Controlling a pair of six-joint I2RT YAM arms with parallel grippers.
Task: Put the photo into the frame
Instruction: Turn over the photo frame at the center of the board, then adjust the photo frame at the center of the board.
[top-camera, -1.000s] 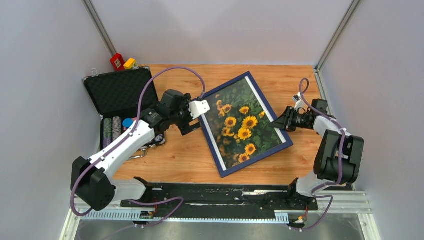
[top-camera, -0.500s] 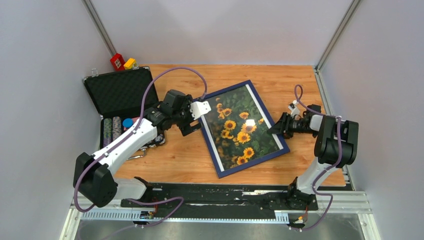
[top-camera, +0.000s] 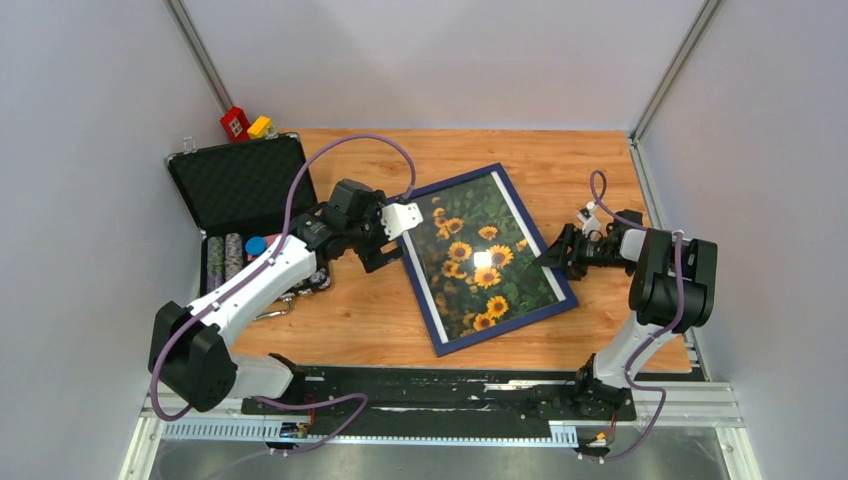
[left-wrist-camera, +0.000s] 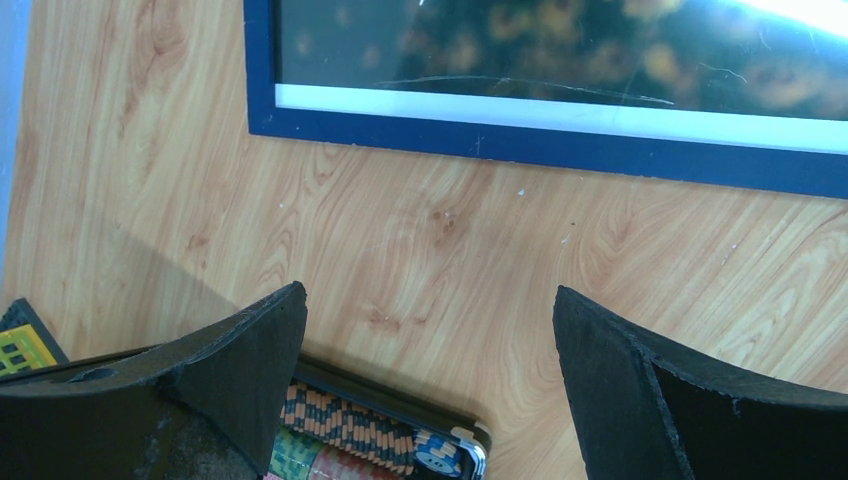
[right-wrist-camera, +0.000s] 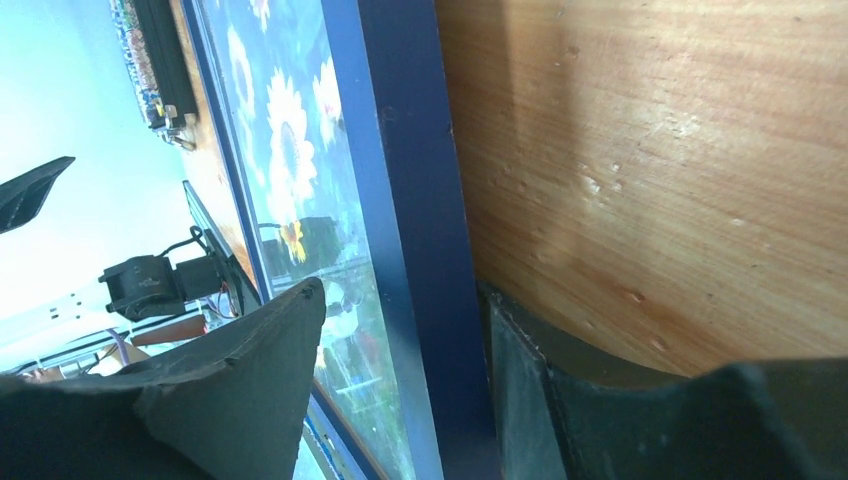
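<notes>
Sunflowers fill the photo, which sits inside the frame behind the clear pane, white strips showing along its left and right sides. The frame lies flat, navy front up, in the middle of the wooden table, turned so one corner points toward the near edge.

At the frame's right edge the right gripper reaches in low from the right. In the right wrist view its jaws are spread, one finger over the pane and the other over bare wood, with the blue border running between them; whether either finger touches the frame cannot be told.

Just beside the frame's left edge hovers the left gripper. The left wrist view shows its jaws wide apart with bare table and a corner of the chip case between them, the frame's border a little beyond.

Farther left lies an open black case with rows of poker chips. A red block and a yellow block sit at the far left corner.
</notes>
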